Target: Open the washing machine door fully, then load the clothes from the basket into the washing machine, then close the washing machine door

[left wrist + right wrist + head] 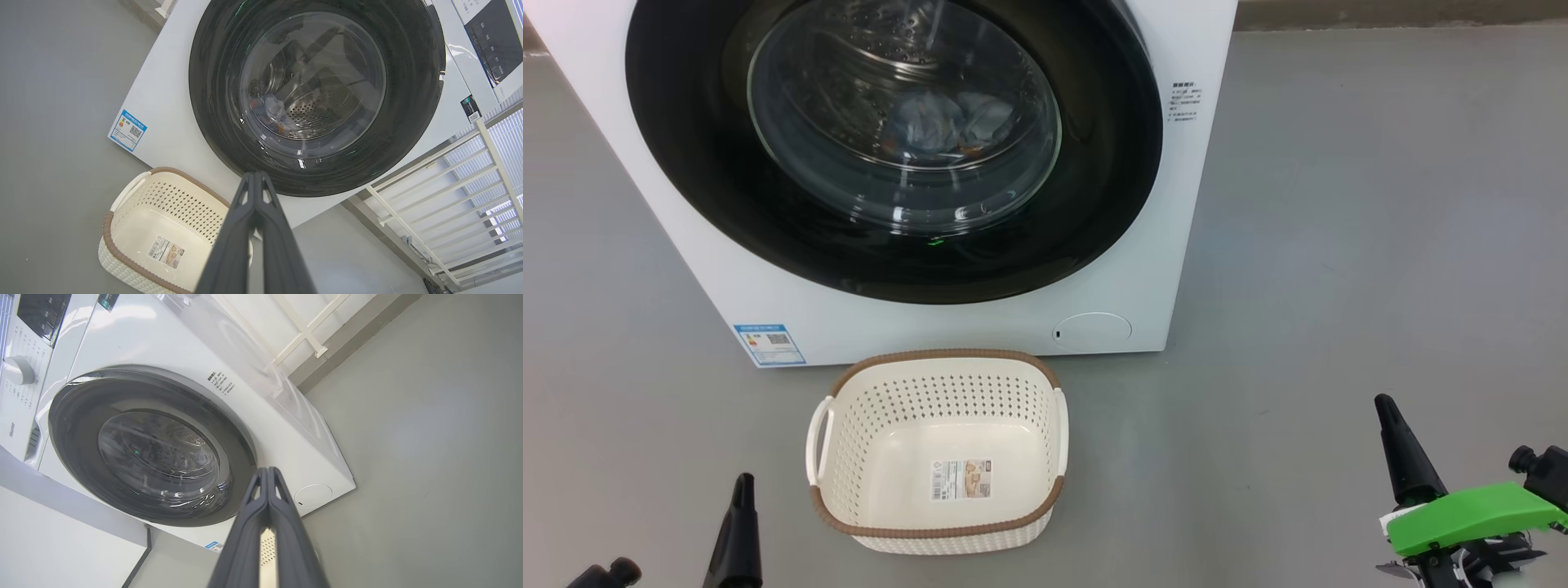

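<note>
White boxy washing machine (996,327) is sitting on smooth grey floor (1339,245), cream perforated basket (935,392) right in front. Left gripper (255,176) and right gripper (267,471) are hanging clenched.

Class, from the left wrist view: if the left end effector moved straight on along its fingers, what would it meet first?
The shut left end effector points at the washing machine door, likely its black lower rim; depth is unclear.

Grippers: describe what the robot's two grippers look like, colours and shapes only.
The left gripper and right gripper each have two long, dark grey fingers tapering to a point, with triangular cut-outs near the tips. In the head view the right one carries a bright green cover and a black knob.
</note>
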{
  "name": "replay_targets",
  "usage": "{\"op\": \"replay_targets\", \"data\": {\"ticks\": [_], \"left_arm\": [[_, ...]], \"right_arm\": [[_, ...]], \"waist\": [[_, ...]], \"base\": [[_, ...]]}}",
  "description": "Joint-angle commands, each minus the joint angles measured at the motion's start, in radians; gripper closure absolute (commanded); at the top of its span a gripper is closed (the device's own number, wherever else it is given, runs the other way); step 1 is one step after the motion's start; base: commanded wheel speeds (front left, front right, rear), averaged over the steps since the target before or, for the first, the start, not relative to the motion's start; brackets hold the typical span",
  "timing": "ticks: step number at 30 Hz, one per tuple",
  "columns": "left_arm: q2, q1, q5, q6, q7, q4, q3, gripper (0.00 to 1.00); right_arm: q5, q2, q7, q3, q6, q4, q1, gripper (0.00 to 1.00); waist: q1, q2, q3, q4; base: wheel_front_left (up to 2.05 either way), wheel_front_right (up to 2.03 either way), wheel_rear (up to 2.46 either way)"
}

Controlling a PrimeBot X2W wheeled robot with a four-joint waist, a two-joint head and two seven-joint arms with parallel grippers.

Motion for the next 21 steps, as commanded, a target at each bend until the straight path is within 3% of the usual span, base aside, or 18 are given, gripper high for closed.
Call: {"op": "replay_targets", "data": {"ticks": [1,21], "left_arm": [[0.019,-0.053,-0.037,-0.001,0.011,-0.016,0.024,1.0],[0.019,-0.074,-0.246,-0.002,0.064,0.006,0.046,1.0]], "right_arm": [[0.036,-0.001,0.007,-0.006,-0.001,-0.03,-0.014,1.0],[0.214,0.036,0.066,-0.038,-0.001,-0.036,-0.01,1.0]], "waist": [[-0.0001,0.0,-0.001,0.0],[-0.0001,0.0,-0.007,0.004]], "base": [[0.0,0.0,0.0],[0.0,0.0,0.0]]}}
